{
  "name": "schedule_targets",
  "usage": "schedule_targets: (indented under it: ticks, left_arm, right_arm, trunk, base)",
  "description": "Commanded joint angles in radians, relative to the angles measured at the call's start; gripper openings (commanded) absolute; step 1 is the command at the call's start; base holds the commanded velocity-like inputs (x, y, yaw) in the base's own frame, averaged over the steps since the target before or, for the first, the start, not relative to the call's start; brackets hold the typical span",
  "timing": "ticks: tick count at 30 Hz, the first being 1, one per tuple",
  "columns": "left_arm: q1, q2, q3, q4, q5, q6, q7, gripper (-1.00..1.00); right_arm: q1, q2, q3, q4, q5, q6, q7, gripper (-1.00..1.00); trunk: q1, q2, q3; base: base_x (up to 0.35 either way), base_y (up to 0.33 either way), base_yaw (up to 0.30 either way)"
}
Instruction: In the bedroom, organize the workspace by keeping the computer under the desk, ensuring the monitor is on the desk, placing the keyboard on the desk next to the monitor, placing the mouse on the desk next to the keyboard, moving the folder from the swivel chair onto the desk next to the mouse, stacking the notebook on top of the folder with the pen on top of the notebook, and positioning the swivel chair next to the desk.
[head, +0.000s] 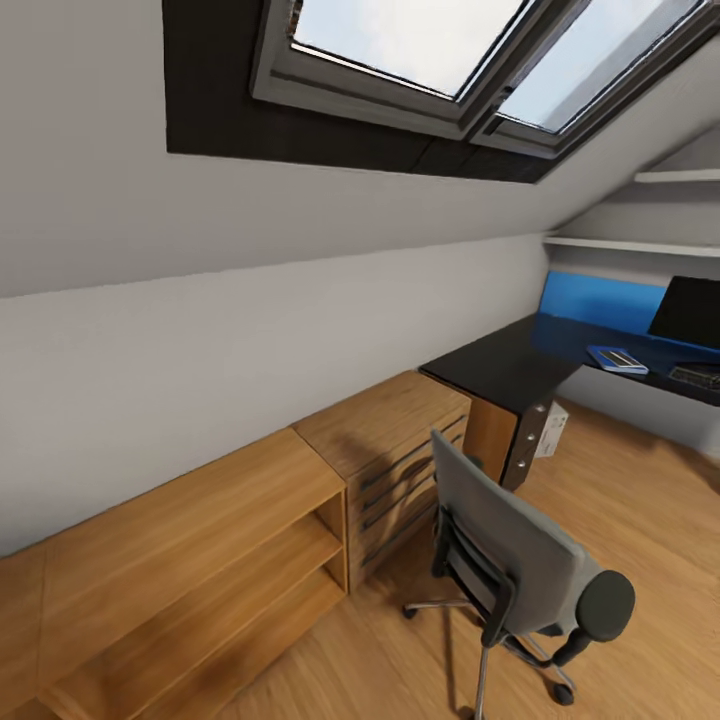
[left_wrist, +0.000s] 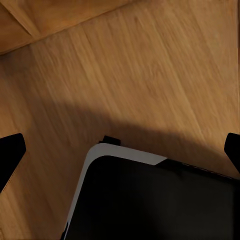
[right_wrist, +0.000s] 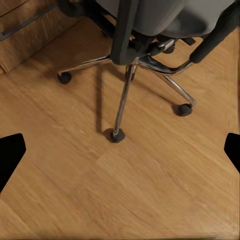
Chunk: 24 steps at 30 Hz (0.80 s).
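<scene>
The grey swivel chair (head: 515, 570) stands on the wood floor, its back toward me, a little way from the black-topped desk (head: 505, 365). Far right on the desk are the black monitor (head: 690, 310), a blue folder (head: 617, 360) and part of the keyboard (head: 697, 377). A light grey-white box, the computer (head: 553, 428), sits under the desk. My left gripper (left_wrist: 121, 152) is open over bare floor, above my own dark base (left_wrist: 155, 200). Open too, my right gripper (right_wrist: 121, 152) hangs above the floor near the chair's chrome wheeled base (right_wrist: 130, 65). Mouse, notebook and pen cannot be made out.
A light wooden drawer chest (head: 400, 440) and a low open wooden shelf unit (head: 200, 560) line the sloped wall on the left. Skylights (head: 420, 40) sit overhead, and white wall shelves (head: 640, 243) hang above the desk. Open wood floor (head: 640, 500) lies between chair and desk.
</scene>
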Motion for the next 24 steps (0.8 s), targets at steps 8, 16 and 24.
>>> schedule_targets:
  ticks: [8,16,24]
  left_arm:
    - [0.0,0.002,-0.008,-0.001,0.002,-0.002,0.008,1.0]
    - [0.0,0.001,-0.008,-0.001,0.002,-0.002,0.008,1.0]
    - [0.0,0.0,-0.009,-0.001,0.002,-0.002,0.008,1.0]
  right_arm:
    - [-0.001,0.0,0.009,0.0,0.002,-0.002,-0.009,1.0]
    - [-0.001,0.0,0.01,0.0,0.003,-0.002,-0.009,1.0]
    - [-0.001,0.0,0.01,0.0,0.003,-0.002,-0.009,1.0]
  trunk:
    - [0.001,-0.002,-0.002]
    - [0.001,-0.002,-0.002]
    - [0.001,-0.002,-0.007]
  base:
    - [0.023,0.078,-0.293]
    - [0.002,0.214,-0.293]
    - [0.0,0.056,-0.265]
